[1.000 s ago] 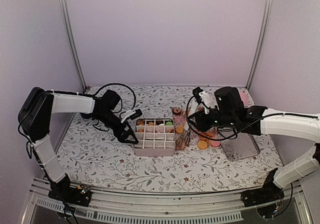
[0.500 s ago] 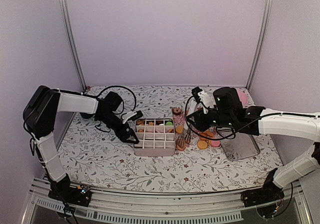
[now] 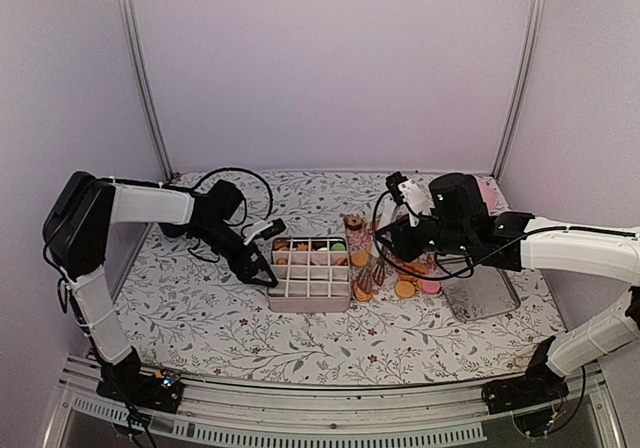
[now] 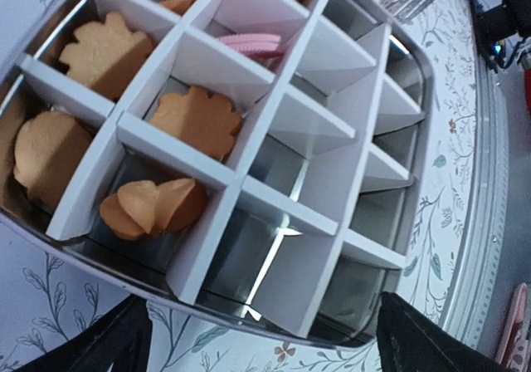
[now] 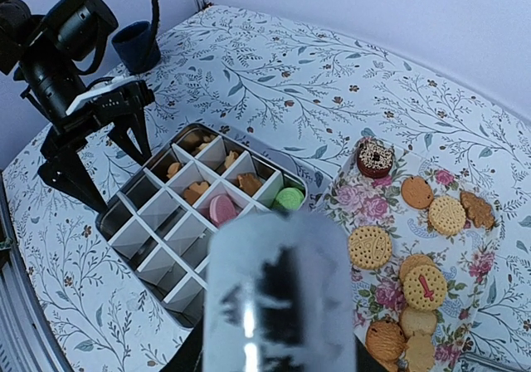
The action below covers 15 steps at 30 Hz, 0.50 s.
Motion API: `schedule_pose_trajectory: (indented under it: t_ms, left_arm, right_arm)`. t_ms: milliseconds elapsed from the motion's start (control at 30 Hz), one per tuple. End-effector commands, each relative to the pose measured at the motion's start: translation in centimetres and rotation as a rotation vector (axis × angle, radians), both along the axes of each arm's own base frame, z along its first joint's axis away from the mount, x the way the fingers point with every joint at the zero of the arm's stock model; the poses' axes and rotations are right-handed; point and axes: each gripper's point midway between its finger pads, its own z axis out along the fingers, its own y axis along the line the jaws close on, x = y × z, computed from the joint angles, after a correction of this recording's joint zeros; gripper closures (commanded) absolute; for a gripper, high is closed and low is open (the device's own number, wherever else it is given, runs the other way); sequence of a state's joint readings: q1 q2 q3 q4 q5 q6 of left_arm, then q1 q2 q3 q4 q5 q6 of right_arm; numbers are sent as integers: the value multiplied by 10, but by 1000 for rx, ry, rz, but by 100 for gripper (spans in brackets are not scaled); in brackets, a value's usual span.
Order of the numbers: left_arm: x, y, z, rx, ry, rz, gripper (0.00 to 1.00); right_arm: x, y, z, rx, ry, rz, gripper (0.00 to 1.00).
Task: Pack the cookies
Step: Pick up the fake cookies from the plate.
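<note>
Orange-tan cookies (image 4: 195, 119), plus one pink and one green, are lying in a divided tin (image 4: 178, 150); more are resting on a floral plate (image 5: 373, 204). The left gripper (image 3: 262, 260) is gaping wide and empty. The right gripper's (image 3: 383, 251) jaws are partly open.

We see the cookies (image 5: 369, 247) in two places. Some tan cookies (image 4: 196, 121), a pink cookie (image 5: 221, 208) and a green cookie (image 5: 289, 198) lie in the box's (image 4: 249, 191) little rooms. More round tan ones and a dark brown cookie (image 5: 375, 158) lie flat on the flowery plate (image 5: 362, 204).
</note>
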<state>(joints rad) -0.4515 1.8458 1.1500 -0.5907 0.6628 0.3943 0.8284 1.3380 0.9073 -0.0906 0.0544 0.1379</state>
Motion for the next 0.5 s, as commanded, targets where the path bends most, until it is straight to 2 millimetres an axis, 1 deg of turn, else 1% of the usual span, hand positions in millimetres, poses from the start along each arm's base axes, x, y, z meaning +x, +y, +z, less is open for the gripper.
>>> schedule_pose_trajectory:
  t_ms: [0,33,100,233,333,467]
  left_arm:
    - [1,-11,49,-108,-36,-31,4]
    - [3,-11,48,-108,-36,-25,4]
    - [9,-10,41,-89,-36,7,6]
    - [21,-4,16,-16,-37,60,10]
    - [24,1,3,22,-52,68,12]
    - [18,5,-4,35,-60,48,12]
  right_arm:
    - [5,1,19,38,-48,-10,65]
    - [5,2,19,45,-49,-5,65]
    - [5,5,17,58,-41,5,65]
    - [4,8,7,62,-12,9,65]
    - [2,7,2,61,1,6,65]
    - [-1,3,-2,59,9,-1,65]
